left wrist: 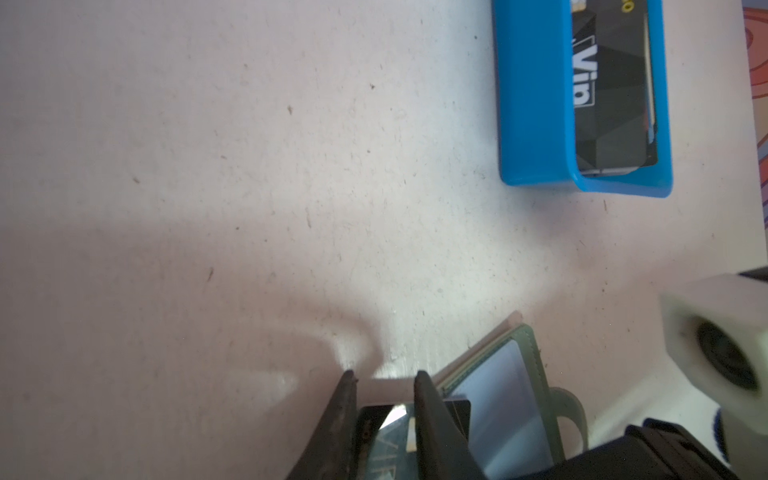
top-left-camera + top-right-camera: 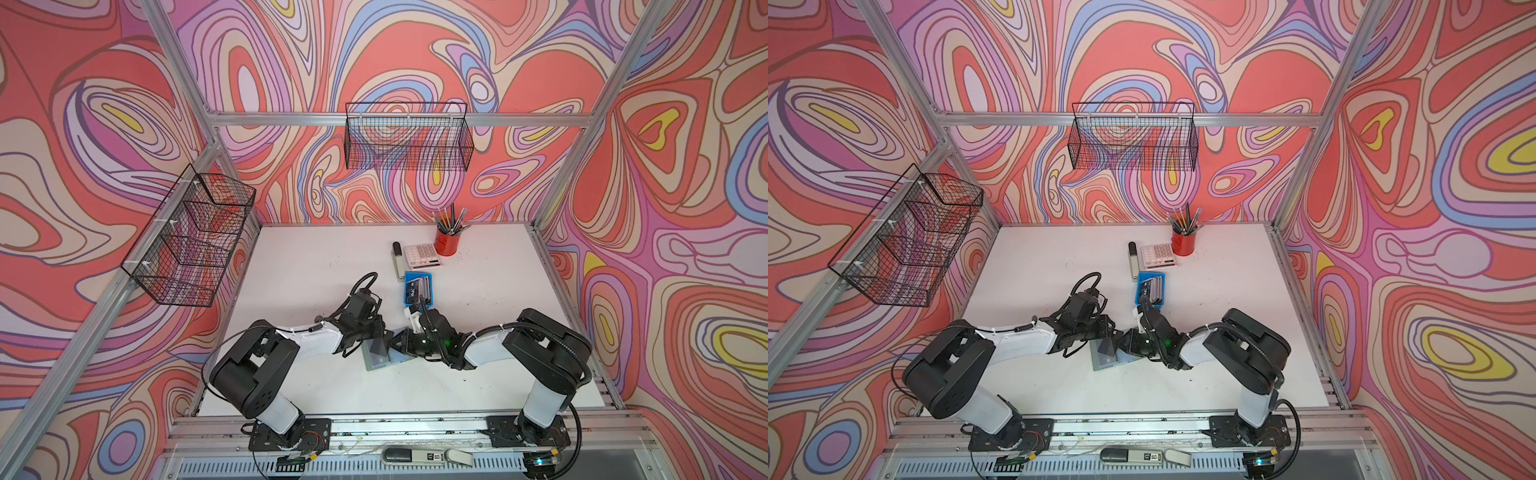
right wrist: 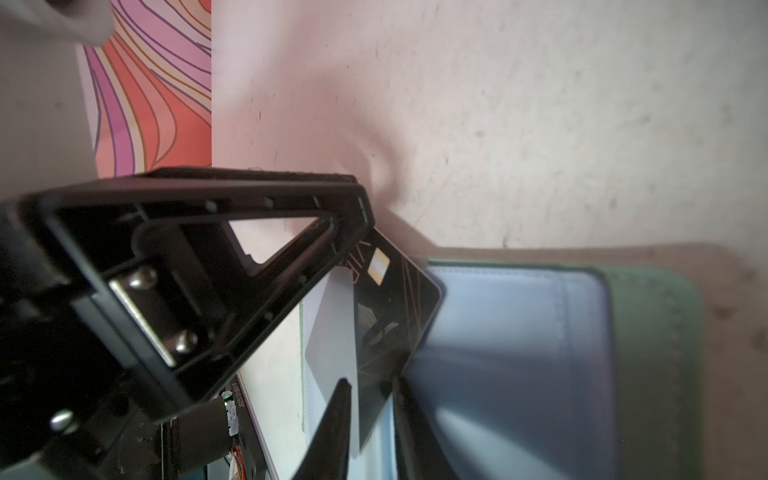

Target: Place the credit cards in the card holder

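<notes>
Straddling a glossy dark credit card [image 1: 386, 440] with the left gripper [image 1: 384, 376], jaws apart, clamp unclear; angling its long axis rightward over the sage-green card holder [image 3: 648, 332], near-centre on the table [image 2: 316, 257]; bracketing its right end with the right gripper [image 3: 370, 384], likewise unclear; leaving other cards [image 1: 611, 104] in the far blue tray [image 1: 536, 104].

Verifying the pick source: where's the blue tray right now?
In both top views the blue tray sits mid-table, just nearer the robot than the calculator, with credit cards inside.
</notes>
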